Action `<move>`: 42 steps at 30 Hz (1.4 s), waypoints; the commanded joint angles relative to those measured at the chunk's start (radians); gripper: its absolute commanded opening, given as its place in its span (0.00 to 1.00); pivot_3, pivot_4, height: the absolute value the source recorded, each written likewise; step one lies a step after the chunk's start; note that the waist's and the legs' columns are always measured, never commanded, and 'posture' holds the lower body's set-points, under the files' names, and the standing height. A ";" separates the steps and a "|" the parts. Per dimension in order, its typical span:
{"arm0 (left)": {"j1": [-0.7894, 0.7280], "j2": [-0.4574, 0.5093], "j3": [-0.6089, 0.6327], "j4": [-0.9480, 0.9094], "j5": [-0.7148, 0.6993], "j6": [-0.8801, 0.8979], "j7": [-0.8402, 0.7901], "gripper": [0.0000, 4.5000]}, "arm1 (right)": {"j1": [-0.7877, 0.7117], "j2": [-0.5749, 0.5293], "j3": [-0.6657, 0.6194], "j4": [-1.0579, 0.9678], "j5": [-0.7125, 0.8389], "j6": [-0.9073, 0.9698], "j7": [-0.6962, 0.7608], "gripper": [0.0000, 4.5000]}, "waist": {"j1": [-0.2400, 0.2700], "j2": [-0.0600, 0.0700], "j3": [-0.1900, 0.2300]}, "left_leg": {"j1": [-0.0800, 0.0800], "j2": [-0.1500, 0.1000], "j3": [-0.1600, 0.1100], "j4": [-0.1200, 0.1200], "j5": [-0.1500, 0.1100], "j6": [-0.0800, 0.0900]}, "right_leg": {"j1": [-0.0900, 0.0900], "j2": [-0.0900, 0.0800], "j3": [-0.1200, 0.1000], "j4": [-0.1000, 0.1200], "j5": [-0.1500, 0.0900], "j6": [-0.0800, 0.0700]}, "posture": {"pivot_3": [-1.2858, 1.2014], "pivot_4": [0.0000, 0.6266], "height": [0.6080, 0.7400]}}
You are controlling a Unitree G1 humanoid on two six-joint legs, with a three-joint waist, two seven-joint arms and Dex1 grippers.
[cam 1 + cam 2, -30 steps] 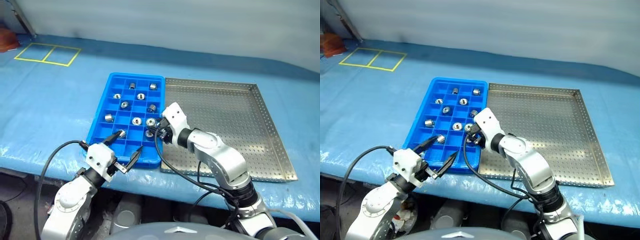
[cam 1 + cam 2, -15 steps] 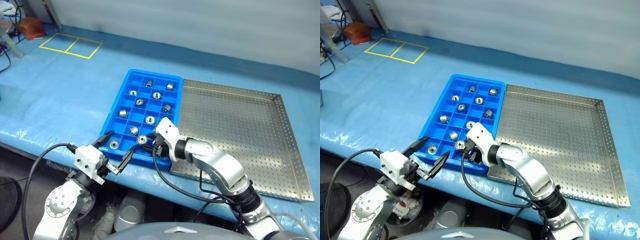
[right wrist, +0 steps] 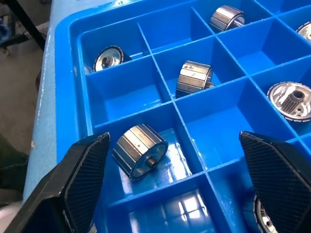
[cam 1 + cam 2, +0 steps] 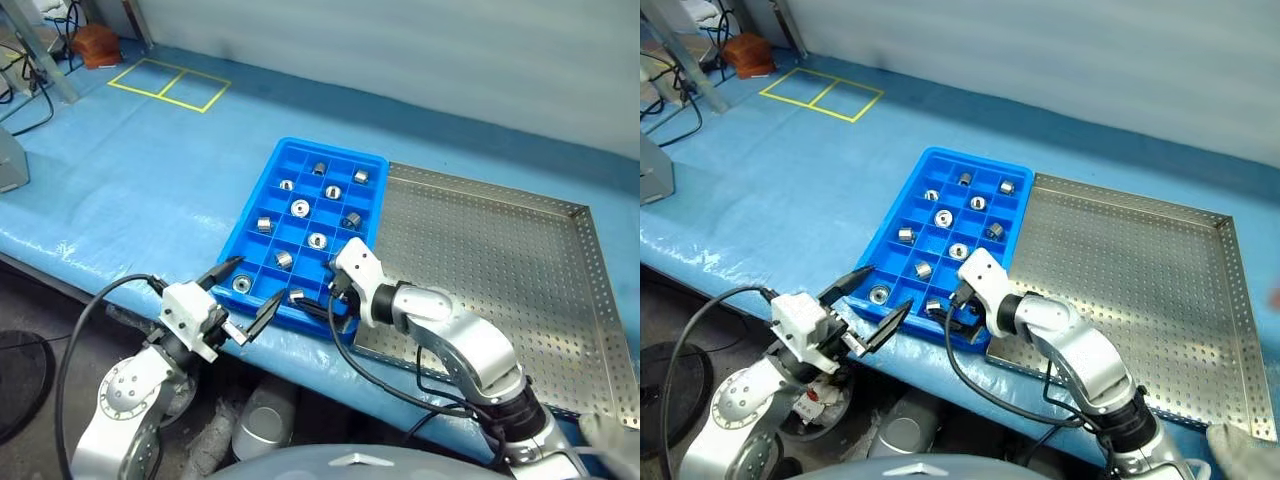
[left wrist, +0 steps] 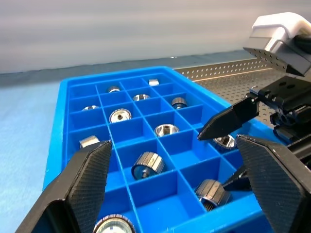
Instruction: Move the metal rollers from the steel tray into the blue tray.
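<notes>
The right claw [image 3: 170,194] is wide open and holds nothing; a metal roller [image 3: 140,151] lies between its fingers in a near compartment of the blue tray [image 4: 255,215]. The left claw [image 4: 240,297], also open and empty, hovers at the tray's near edge.

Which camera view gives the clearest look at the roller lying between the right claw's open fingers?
The right wrist view: the roller lies on its side, alone in its compartment. The head views and left wrist view show it small.

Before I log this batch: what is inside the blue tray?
The blue tray holds metal rollers, at most one per compartment; the right gripper covers some near-corner cells.
</notes>
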 commanded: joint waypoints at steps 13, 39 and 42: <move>-0.098 0.028 -0.039 0.062 -0.022 0.026 -0.074 1.00 | 0.121 -0.060 -0.116 -0.175 0.050 0.039 -0.071 0.99 | -0.090 0.001 -0.001 | 0.004 0.003 -0.002 0.009 0.000 0.000 | 0.008 0.000 -0.005 0.001 0.001 -0.001 | 0.64 0.24 1.00; -0.110 0.034 -0.062 0.040 -0.026 0.068 -0.081 1.00 | 0.118 -0.072 -0.091 -0.169 0.055 0.039 -0.082 0.99 | -0.223 0.001 -0.001 | 0.012 0.005 -0.004 0.007 0.000 0.000 | 0.015 -0.001 -0.004 0.002 0.001 -0.002 | 0.64 0.24 1.00; -0.109 0.035 -0.062 0.037 -0.027 0.072 -0.083 1.00 | 0.120 -0.073 -0.091 -0.172 0.056 0.040 -0.084 0.99 | -0.227 0.001 -0.001 | 0.012 0.005 -0.004 0.006 0.000 0.000 | 0.015 -0.001 -0.004 0.002 0.001 -0.002 | 0.64 0.24 1.00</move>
